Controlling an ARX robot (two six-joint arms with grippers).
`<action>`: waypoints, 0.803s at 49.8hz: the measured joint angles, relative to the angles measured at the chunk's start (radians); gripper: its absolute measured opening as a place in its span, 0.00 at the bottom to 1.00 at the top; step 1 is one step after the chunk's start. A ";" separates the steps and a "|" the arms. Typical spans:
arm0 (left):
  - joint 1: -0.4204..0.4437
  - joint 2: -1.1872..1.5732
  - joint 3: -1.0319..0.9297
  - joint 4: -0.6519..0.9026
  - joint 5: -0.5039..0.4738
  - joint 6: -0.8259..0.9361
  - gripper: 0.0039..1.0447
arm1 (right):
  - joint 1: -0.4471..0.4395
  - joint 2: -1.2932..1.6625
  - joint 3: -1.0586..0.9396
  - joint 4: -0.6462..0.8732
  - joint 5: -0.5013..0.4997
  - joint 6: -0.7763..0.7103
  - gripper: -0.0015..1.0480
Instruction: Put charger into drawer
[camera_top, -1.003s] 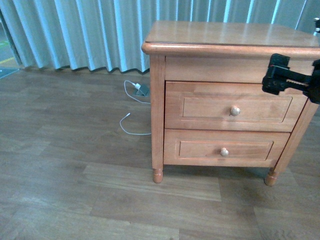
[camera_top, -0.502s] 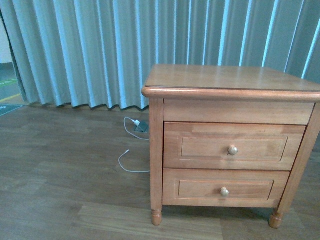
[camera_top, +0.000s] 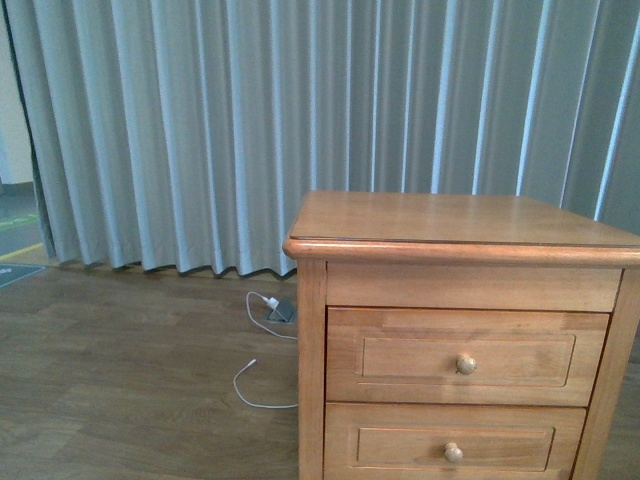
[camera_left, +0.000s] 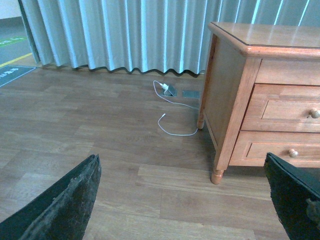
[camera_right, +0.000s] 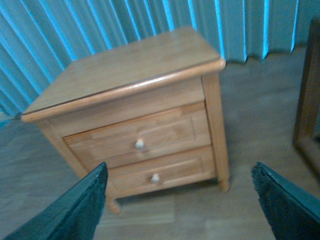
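The charger is on the floor left of the nightstand. The drawer (camera_top: 465, 355) is the upper one of a honey-coloured nightstand, shut, with a round knob. It also shows in the left wrist view (camera_left: 285, 107) and the right wrist view (camera_right: 150, 132). My left gripper (camera_left: 182, 210) is open and empty above the wooden floor, left of the nightstand's front leg. My right gripper (camera_right: 182, 210) is open and empty, out in front of the nightstand, well away from it. Neither gripper shows in the front view.
The lower drawer (camera_top: 450, 445) is shut too. The charger, a white plug with a long white cable (camera_top: 268, 303), lies on the floor by the curtain (camera_top: 200, 130), left of the nightstand (camera_top: 450, 225). A dark wooden frame (camera_right: 307, 100) stands at the edge of the right wrist view.
The front view has swung upward: the nightstand sits lower in frame and more curtain shows. The right gripper, seen at the right edge one second ago, has left that view.
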 joint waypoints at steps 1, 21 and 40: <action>0.000 0.000 0.000 0.000 0.000 0.000 0.95 | 0.018 -0.020 -0.023 0.024 0.018 -0.042 0.71; 0.000 0.000 0.000 0.000 0.000 0.000 0.95 | 0.224 -0.229 -0.209 0.010 0.208 -0.166 0.02; 0.000 0.000 0.000 0.000 0.000 0.000 0.95 | 0.358 -0.362 -0.272 -0.060 0.336 -0.167 0.02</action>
